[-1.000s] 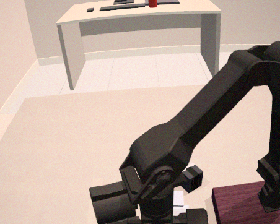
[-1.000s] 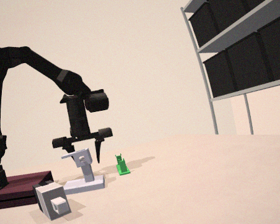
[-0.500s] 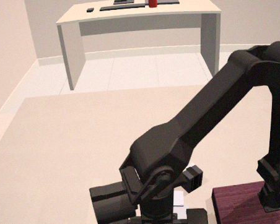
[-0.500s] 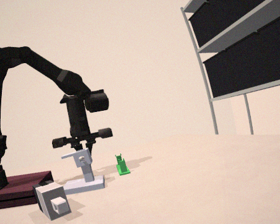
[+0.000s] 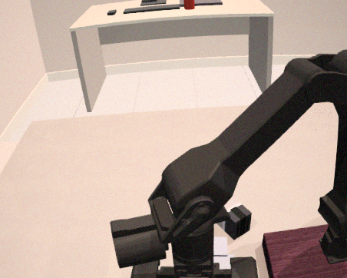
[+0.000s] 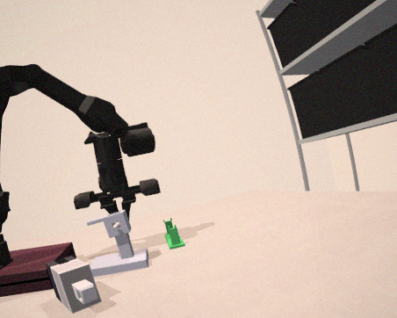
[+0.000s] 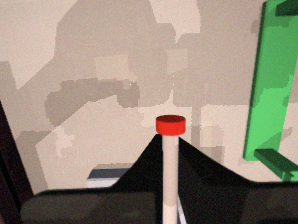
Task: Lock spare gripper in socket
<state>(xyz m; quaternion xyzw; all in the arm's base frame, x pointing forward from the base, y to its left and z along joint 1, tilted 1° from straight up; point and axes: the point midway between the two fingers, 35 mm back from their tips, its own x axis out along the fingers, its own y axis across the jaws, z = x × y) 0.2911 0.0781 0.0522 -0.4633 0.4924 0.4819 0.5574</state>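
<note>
The pale grey mount [image 6: 126, 247] stands on its base, also partly visible in the top view [image 5: 220, 246]. The pin [image 7: 170, 172] has a red cap and a pale shaft; its pale end shows in the socket opening in the exterior view [image 6: 116, 226]. My gripper [image 7: 164, 139] [image 6: 128, 218] is shut on the pin's shaft, just below the red cap, behind the mount's head. The spare gripper [image 6: 70, 285] [image 5: 239, 223], a grey and black block with a square white spigot [image 6: 87, 293], lies in front of the mount. The mount's head hides the fingertips in the exterior view.
A green stand [image 6: 174, 238] [image 7: 267, 100] with upright prongs is close beside the mount, on its far side from the arm's base. The arm's dark red wooden plinth [image 6: 31, 263] [image 5: 292, 249] is on the other side. A desk [image 5: 173, 13] and a shelf rack [image 6: 338, 48] are in the background.
</note>
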